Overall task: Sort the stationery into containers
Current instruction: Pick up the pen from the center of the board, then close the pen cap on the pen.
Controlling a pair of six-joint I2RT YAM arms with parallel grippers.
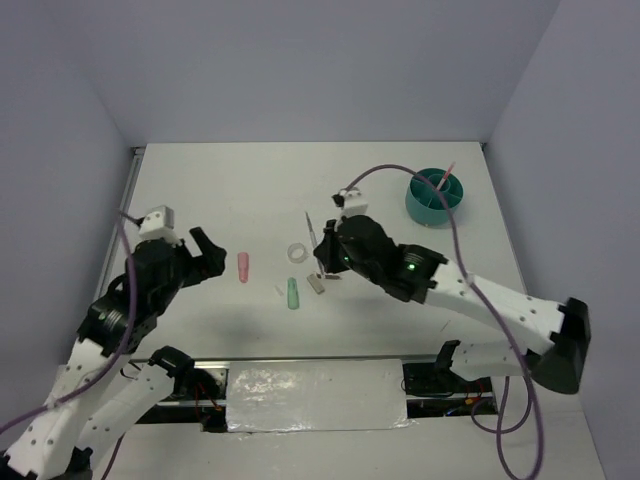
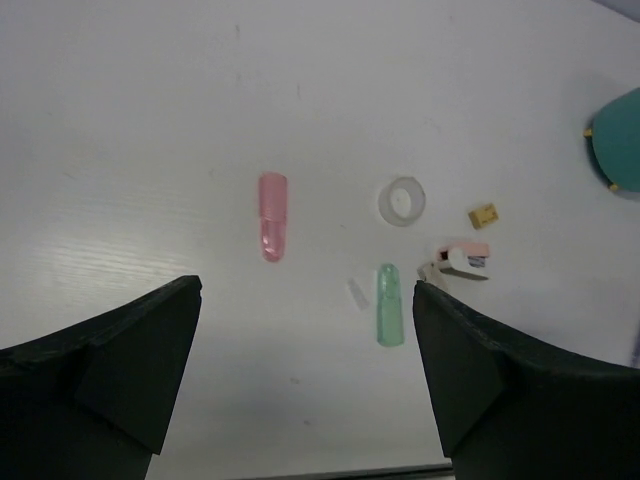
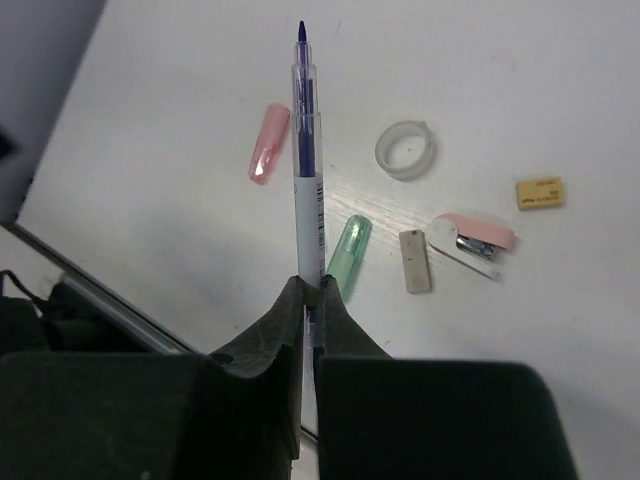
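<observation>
My right gripper (image 3: pixel 311 287) is shut on a clear pen with blue ink (image 3: pixel 307 150), held above the table and pointing away from the wrist; in the top view the gripper (image 1: pixel 324 256) hovers over the grey block (image 1: pixel 316 283). Below it lie a pink stub (image 3: pixel 268 142), a mint-green stub (image 3: pixel 348 250), a white tape ring (image 3: pixel 405 149), a grey block (image 3: pixel 414 261) and a tan block (image 3: pixel 540 192). My left gripper (image 2: pixel 307 288) is open and empty, left of the pink stub (image 1: pixel 243 265). The teal organiser (image 1: pixel 424 208) stands at the back right with a pink pen (image 1: pixel 446 178) in it.
A small pink and white stapler (image 3: pixel 470 240) lies beside the grey block. A tiny white piece (image 2: pixel 358 293) lies left of the green stub (image 2: pixel 389 303). The organiser's edge (image 2: pixel 620 135) shows at the far right of the left wrist view. The table's near edge has a metal rail (image 1: pixel 310 364).
</observation>
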